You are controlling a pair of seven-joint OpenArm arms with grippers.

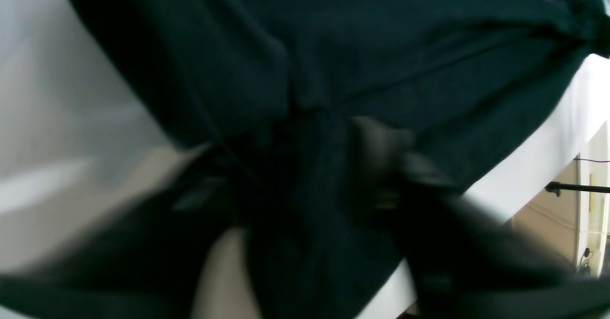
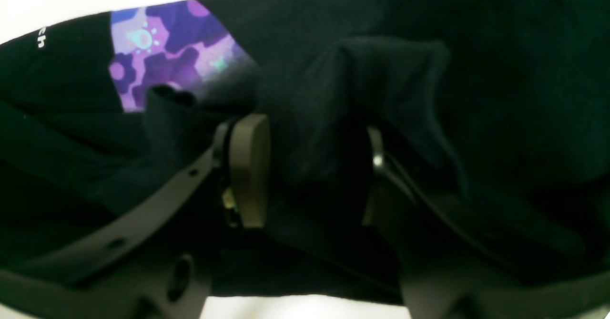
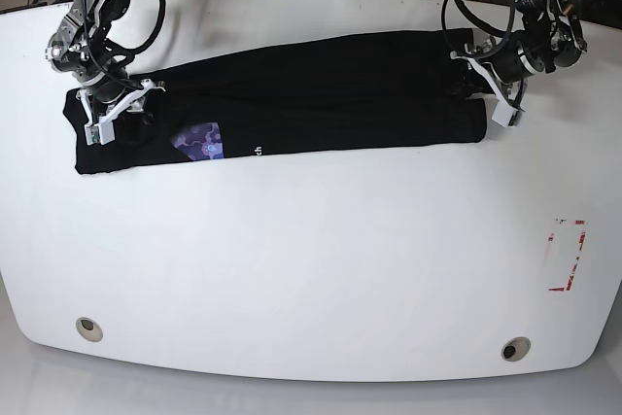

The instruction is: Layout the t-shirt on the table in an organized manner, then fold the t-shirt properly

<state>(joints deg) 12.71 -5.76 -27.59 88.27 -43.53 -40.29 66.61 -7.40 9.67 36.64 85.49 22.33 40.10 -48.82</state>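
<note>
Your t-shirt (image 3: 292,94) lies as a long folded band across the far half of the counter (image 3: 311,269), an arm at each end. The right gripper (image 2: 314,166) pinches bunched cloth; the left gripper (image 3: 483,85) is too blurred to tell. Lift both ends level so the fold lands square

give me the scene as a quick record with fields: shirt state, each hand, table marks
shirt: black soft fabric t-shirt with a purple print patch, folded into a long band across the far part of the table
right hand: at the band's print end, shut on a bunch of the black fabric
left hand: at the other end of the band, buried in blurred fabric, grip unclear
table: glossy white tabletop
table marks: red-outlined rectangle; two round grey grommet holes at the near edge
</note>
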